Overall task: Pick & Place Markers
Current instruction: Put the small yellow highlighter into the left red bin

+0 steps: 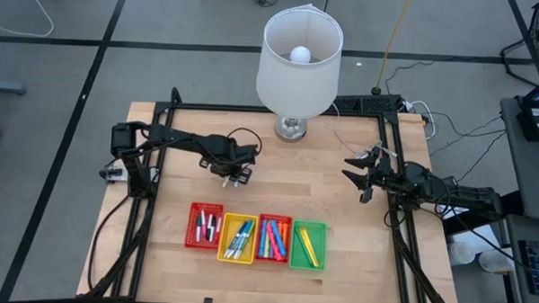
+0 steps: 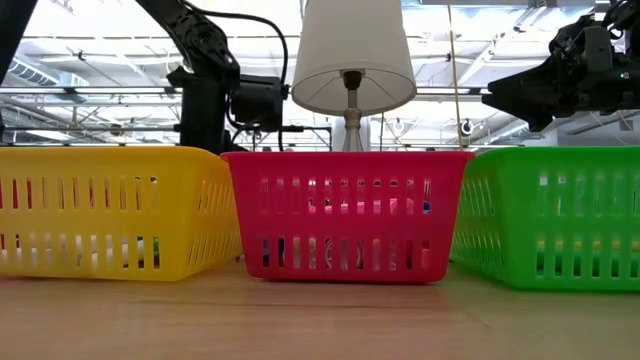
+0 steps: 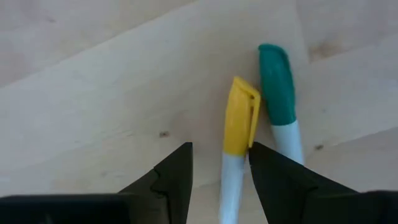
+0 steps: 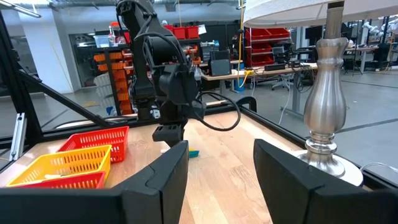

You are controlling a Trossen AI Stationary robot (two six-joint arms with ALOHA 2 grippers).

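Note:
Two white markers lie side by side on the wooden table, one with a yellow cap (image 3: 239, 118) and one with a green cap (image 3: 277, 84). My left gripper (image 3: 221, 149) points straight down over them, open, with the yellow-capped marker between its fingers, close to the finger on the green marker's side. In the high view that gripper (image 1: 235, 175) is left of the table's middle and covers the markers. My right gripper (image 1: 357, 173) hangs open and level near the table's right edge, with nothing in it. My left gripper stands astride the yellow-capped marker just below its cap (image 3: 235, 163), fingers pointing down and lying across it. One finger (image 3: 264, 165) is right beside the cap's clip; whether it touches the marker I cannot tell. The marker lies flat on the table.
Four mesh trays with markers stand in a row near the front edge: red (image 1: 205, 225), yellow (image 1: 238, 238), red (image 1: 274, 238), green (image 1: 308, 245). A white-shaded lamp (image 1: 298, 62) stands at the table's far middle. Black frame rails run along the left and right sides.

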